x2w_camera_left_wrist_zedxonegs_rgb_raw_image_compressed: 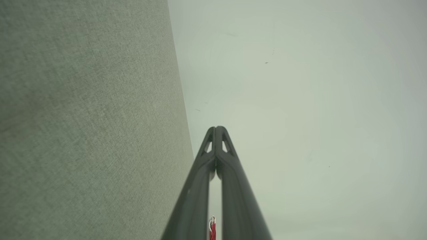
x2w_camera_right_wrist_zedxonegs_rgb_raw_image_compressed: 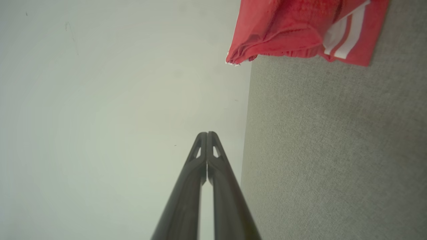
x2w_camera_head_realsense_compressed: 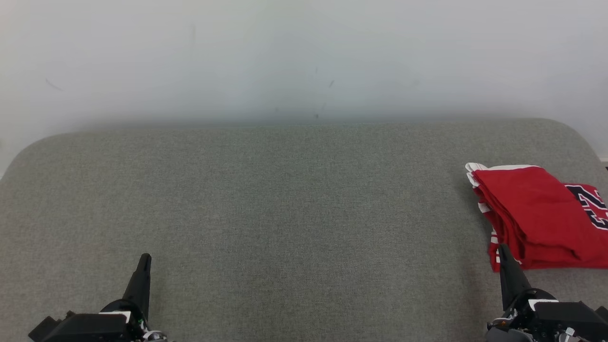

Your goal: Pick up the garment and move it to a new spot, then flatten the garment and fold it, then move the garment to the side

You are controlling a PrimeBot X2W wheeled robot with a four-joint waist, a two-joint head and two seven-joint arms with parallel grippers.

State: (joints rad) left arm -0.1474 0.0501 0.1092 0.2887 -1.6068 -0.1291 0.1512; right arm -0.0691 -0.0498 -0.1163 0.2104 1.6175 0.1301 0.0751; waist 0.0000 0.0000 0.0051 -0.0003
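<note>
Garment (x2w_camera_head_realsense_compressed: 541,213), red and folded, lay at 3 o'clock on the grey desk (x2w_camera_head_realsense_compressed: 285,199). Left claw (x2w_camera_head_realsense_compressed: 145,259) at 7 o'clock and right claw (x2w_camera_head_realsense_compressed: 502,249) at 5 o'clock each had fingers pressed together, empty.

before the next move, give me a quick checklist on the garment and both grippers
1. Garment folded: the red garment lies as a layered stack. Ok.
2. Garment at the side: it sits at the right end of the grey table. Ok.
3. Garment fully on the table: its right part runs out of the head view. Cannot tell.
4. Left gripper free: fingers shut together, nothing between them. Ok.
5. Right gripper free: fingers shut, nothing between them. Ok.
6. Right gripper clear of the cloth: its tip overlaps the garment's near edge in the head view. Cannot tell.
</note>
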